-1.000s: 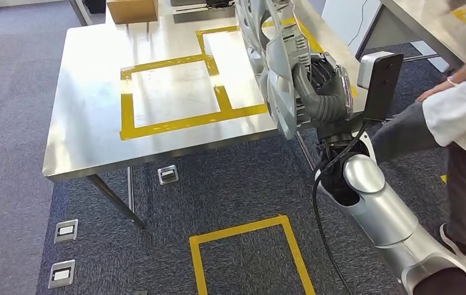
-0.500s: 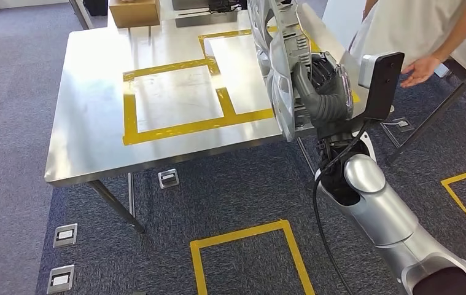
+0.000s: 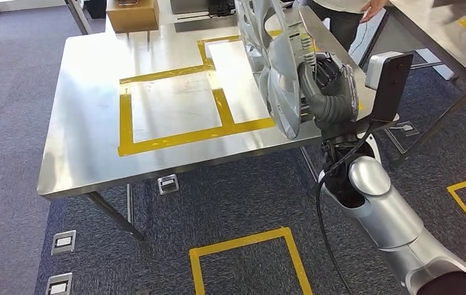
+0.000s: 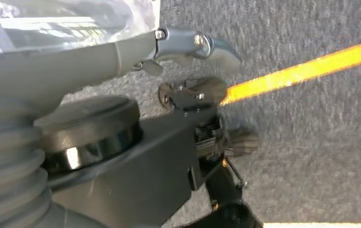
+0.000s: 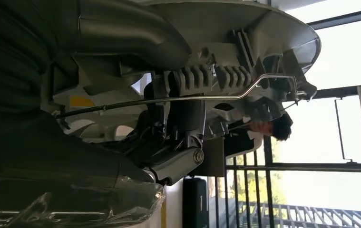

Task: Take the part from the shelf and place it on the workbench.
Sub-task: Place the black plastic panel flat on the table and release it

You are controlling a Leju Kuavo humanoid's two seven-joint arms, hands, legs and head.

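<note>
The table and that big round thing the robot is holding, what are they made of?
The table looks like metal, probably stainless steel: it is silvery, brushed and throws back blurry light. Its yellow lines look like stuck-on tape. The big round part in the right hand seems to be silver-grey plastic, smooth with moulded ribs on its back, though painted metal is possible.
</note>
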